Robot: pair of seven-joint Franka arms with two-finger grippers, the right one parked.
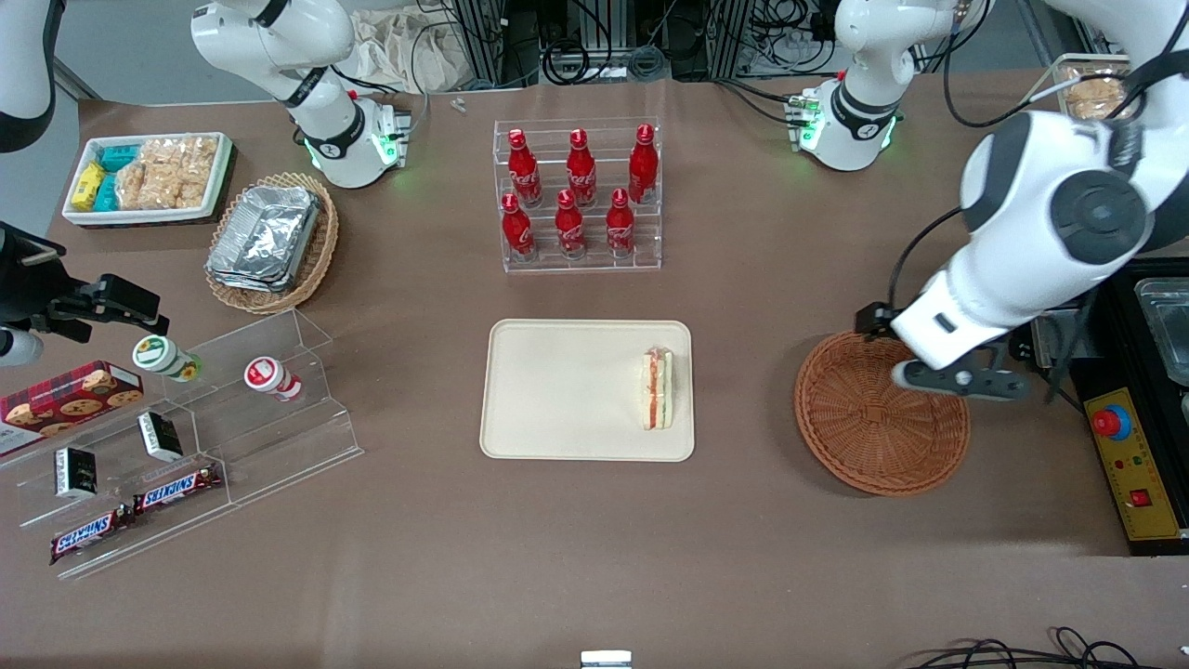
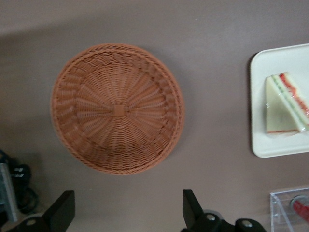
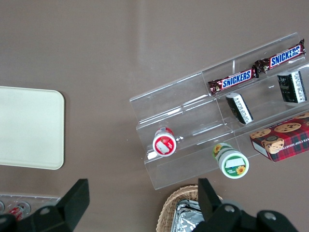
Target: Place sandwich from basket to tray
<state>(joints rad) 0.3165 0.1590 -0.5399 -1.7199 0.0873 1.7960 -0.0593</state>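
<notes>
Sandwich [image 1: 659,388] lies on tray [image 1: 557,390], at tray's edge toward working arm's end, long axis running toward and away from front camera. Basket [image 1: 864,427] empty, well apart from tray on desk [image 1: 594,557]. Pincer [image 2: 126,212] hovers above basket rim, fingers spread wide, holding nothing. Sandwich lies off sideways from pincer, toward parked arm's end. Judgement: placement looks done; only retreat left.

Six red bottles [image 1: 578,193] stand in a clear rack [image 1: 581,260].
</notes>
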